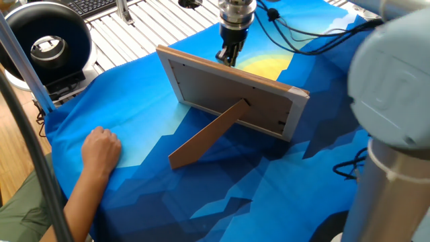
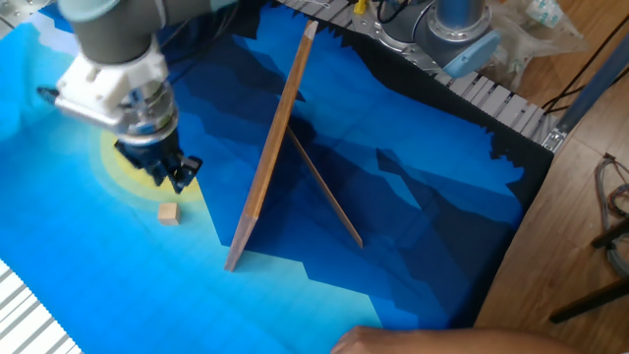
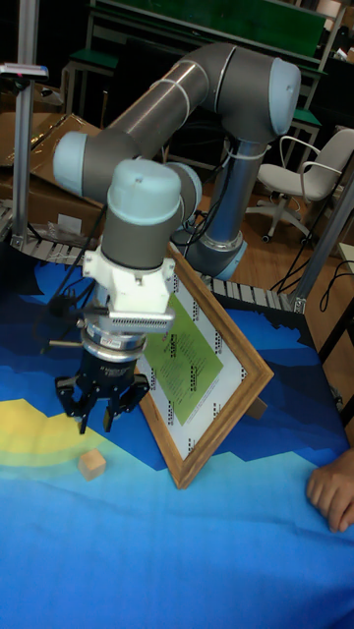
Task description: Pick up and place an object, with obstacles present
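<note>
While the black two-finger gripper [image 2: 169, 174] hangs open and empty above the cloth, the small tan wooden block [image 2: 169, 213] lies just below it, beside the large wood-edged picture frame [image 2: 273, 147]. Approach is underway; next it must descend squarely over the block, clear of the frame.

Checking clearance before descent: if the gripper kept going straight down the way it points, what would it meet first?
Probably the blue cloth, just beside the small block; the gripper seems slightly offset from it, though depth is unclear.
</note>
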You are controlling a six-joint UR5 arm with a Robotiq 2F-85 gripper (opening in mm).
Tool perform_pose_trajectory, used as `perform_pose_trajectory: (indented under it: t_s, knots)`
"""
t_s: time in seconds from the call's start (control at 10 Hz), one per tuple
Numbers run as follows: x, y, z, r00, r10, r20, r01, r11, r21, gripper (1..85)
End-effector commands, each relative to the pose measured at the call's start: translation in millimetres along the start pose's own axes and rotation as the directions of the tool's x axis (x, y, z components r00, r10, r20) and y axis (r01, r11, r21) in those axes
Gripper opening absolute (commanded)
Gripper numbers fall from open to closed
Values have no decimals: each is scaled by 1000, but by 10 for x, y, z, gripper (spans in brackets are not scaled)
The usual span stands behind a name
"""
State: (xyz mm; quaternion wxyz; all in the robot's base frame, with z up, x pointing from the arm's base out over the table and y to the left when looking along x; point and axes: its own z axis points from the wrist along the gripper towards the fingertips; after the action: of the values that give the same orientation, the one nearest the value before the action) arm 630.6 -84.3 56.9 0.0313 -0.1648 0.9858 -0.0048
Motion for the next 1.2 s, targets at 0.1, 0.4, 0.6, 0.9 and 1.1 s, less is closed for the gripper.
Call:
perform_pose_trajectory:
  t_s: [0.1,0.4,0.6,0.9,1.1]
  knots:
    - [-183,-59,299,995,-101,15,101,995,-21,453]
    - [-203,-15,376,990,-143,17,144,989,-17,467]
    - [-209,10,416,988,-155,18,156,988,-19,483]
    - [-198,9,489,986,-166,25,166,986,-15,483]
    - [-194,8,511,987,-156,26,157,987,-18,437]
